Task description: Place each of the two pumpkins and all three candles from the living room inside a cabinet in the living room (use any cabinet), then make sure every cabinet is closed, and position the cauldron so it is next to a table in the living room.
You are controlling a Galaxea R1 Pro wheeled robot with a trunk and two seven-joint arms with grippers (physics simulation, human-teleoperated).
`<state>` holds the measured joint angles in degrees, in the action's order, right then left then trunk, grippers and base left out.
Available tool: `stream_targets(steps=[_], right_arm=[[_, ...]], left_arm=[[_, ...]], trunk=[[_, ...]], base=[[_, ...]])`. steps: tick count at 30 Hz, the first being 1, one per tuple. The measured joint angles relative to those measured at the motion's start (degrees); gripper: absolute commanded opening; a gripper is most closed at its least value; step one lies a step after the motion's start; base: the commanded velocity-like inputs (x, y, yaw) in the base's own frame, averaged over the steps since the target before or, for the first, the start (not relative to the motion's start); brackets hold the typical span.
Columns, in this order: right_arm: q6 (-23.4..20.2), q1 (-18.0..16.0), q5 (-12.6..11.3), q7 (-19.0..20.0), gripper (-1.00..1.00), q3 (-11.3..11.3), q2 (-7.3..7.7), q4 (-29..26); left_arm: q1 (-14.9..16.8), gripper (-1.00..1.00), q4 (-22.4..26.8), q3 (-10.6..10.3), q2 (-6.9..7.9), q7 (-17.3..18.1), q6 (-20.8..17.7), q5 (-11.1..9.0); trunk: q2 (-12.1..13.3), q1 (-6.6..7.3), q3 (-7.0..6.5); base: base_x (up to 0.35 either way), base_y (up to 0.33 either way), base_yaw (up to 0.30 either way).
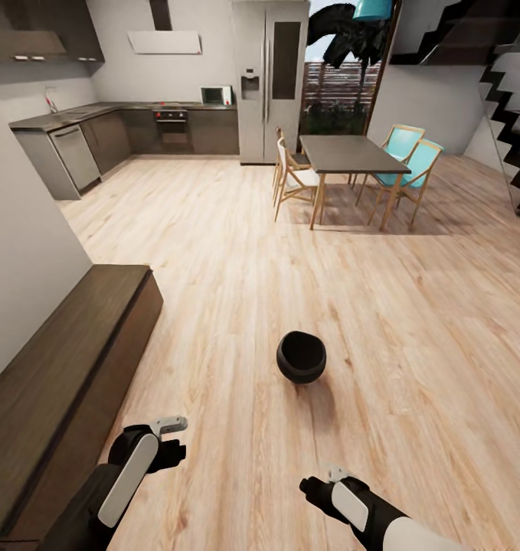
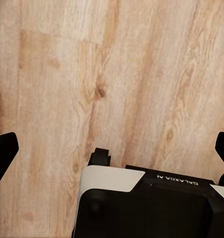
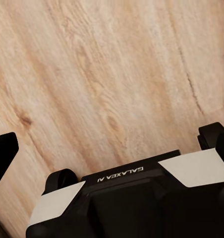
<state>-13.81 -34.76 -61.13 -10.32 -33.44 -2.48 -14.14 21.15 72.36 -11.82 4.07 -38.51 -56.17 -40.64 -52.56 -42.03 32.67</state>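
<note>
Cauldron (image 1: 301, 357) sits alone on the floor (image 1: 413, 306) in the head view, cabinet (image 1: 60, 383) at left; both wrist views catch bare planks between released fingers (image 2: 3, 153).

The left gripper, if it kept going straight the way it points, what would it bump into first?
Probably just the wooden floor: the left gripper has open fingers with bare planks ahead of them.
</note>
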Motion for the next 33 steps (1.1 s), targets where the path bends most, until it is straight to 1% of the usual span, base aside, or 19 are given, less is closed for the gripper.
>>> stream_targets(steps=[33], right_arm=[[0.31, 0.00, 0.00, -0.22, 1.00, 0.00, 0.00, 0.00]], left_arm=[[0.00, 1.00, 0.00, 0.18, 0.25, 0.18, 0.00, -0.15]], trunk=[[0.00, 0.00, -2.70]], base=[[0.006, 0.000, -0.169]])
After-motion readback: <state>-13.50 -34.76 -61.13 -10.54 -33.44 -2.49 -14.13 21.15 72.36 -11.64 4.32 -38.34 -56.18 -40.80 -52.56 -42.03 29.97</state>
